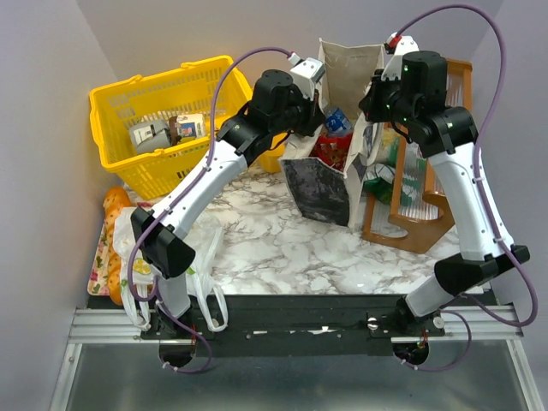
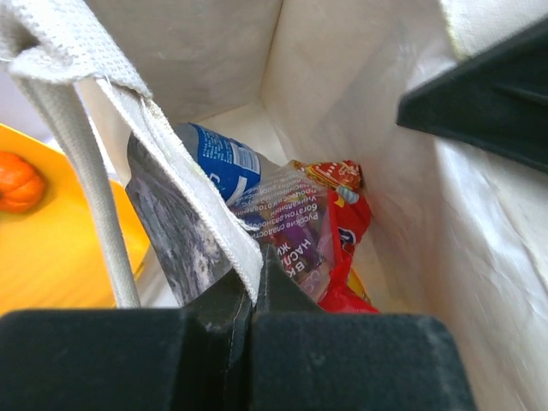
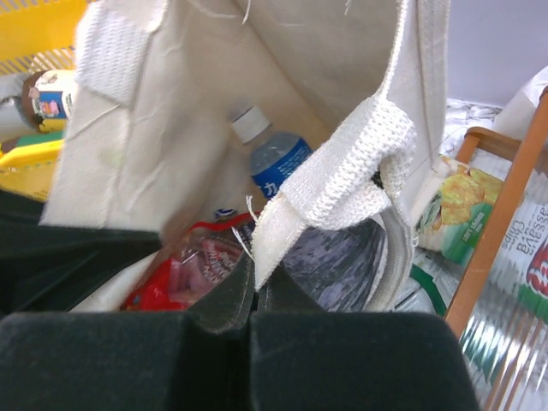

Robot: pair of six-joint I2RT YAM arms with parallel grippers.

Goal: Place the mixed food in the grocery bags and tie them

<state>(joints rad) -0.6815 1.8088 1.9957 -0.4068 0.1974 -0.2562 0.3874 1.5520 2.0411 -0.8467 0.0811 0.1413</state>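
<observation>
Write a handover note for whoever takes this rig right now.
Left gripper: shut on a handle strap of the canvas tote. Right gripper: shut on a strap too.
Tote upright, holding the water bottle and red snack packet.
Outside it: an orange, a green packet by the wooden rack.
Plastic bag lies by the left arm's base, untied.
Left: load the rest, tie both bags.

One canvas tote (image 1: pixel 318 190), one plastic bag (image 1: pixel 208 250), one bottle (image 2: pixel 218 163) (blue-labelled), one wooden rack (image 1: pixel 411 238).
</observation>
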